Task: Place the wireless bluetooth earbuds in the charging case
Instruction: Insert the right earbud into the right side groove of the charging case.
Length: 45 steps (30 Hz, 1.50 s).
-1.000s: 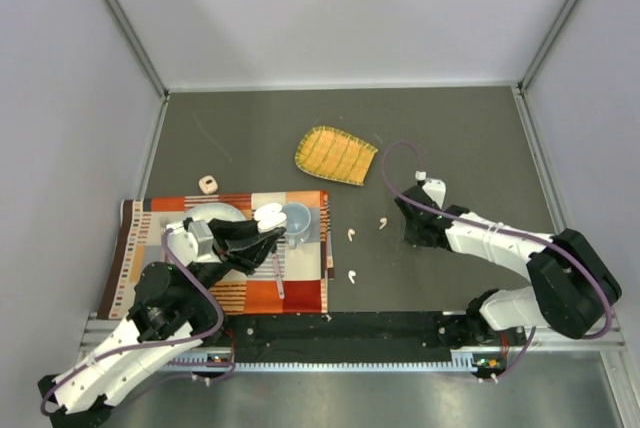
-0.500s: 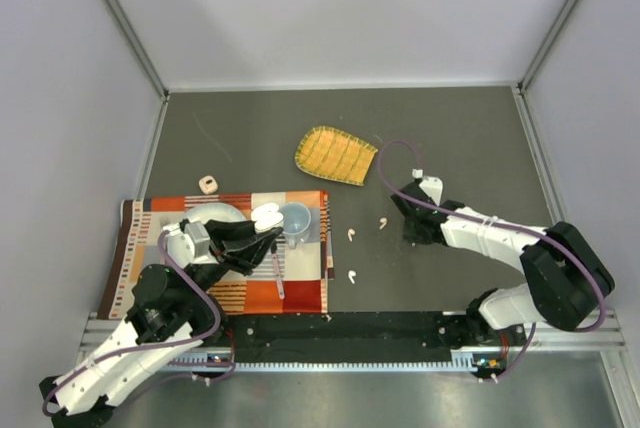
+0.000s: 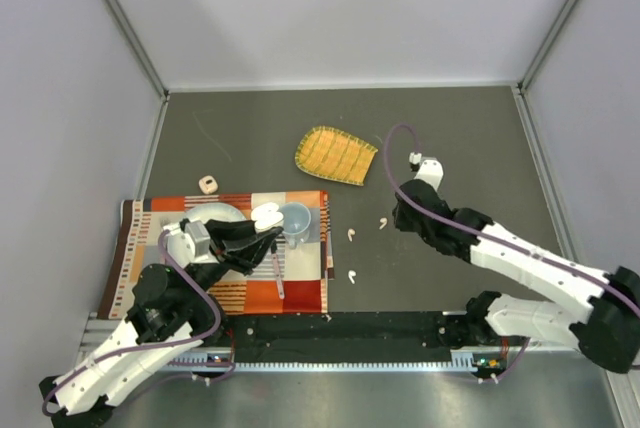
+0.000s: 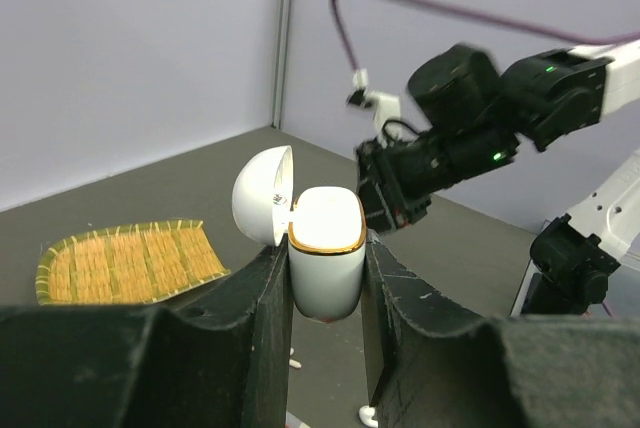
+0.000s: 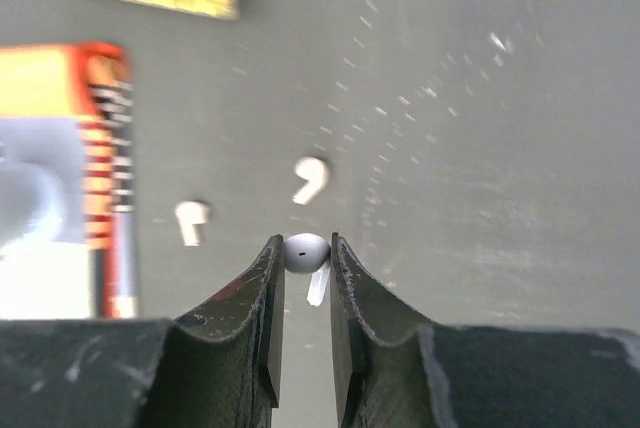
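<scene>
From the top external view, the right arm has lifted and stretched out over the last second, its base link swinging toward the right edge while the right gripper (image 3: 403, 216) stayed near the loose earbuds; this reads as a pick just completed and a carry toward the case about to begin. The left gripper (image 3: 262, 238) has not moved and holds the charging case (image 3: 267, 217) over the striped cloth (image 3: 150, 238), just beside the grey cup (image 3: 297, 220). Count in this view: three earbuds on the table, at (image 3: 383, 223), (image 3: 351, 234) and (image 3: 351, 275); one woven tray (image 3: 336, 155); one small beige piece (image 3: 207, 184) near the cloth's far edge. In the left wrist view, the left gripper (image 4: 326, 278) is clamped on the body of the charging case (image 4: 325, 260), lid hinged open to the left (the interior wells are not visible from this angle), with the right arm beyond it. In the right wrist view, the right gripper (image 5: 303, 266) is closed on one earbud (image 5: 306, 253), head between the pads and stem hanging below; two more earbuds, (image 5: 311, 178) and (image 5: 190, 219), lie on the table beyond. Total earbuds counted: four, one held and three loose; none can be confirmed in the case.
</scene>
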Each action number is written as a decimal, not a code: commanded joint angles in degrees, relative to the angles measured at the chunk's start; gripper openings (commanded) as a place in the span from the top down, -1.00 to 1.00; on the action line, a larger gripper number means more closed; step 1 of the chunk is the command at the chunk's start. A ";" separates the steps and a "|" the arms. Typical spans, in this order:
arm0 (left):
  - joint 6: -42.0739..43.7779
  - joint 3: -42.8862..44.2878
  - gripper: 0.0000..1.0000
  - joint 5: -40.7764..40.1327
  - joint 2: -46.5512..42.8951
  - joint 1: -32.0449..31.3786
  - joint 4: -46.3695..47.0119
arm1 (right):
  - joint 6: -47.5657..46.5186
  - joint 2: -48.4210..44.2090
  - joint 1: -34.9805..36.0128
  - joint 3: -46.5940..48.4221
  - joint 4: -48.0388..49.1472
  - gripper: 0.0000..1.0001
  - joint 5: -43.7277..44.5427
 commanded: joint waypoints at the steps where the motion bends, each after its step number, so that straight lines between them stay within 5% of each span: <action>1: -0.43 0.08 1.00 -0.68 0.88 -0.06 2.47 | -2.92 -9.55 7.96 4.69 4.72 0.99 8.46; 13: -1.14 0.69 1.00 0.19 6.33 -0.06 6.77 | -21.46 -15.12 28.27 6.80 36.08 1.00 17.88; 26: -0.79 0.08 1.00 0.72 8.62 -0.06 9.86 | -43.26 -3.09 40.93 8.47 69.14 1.00 15.42; 45: -0.52 -0.36 1.00 1.16 8.27 -0.15 11.96 | -43.97 7.38 42.79 12.25 75.30 1.00 7.94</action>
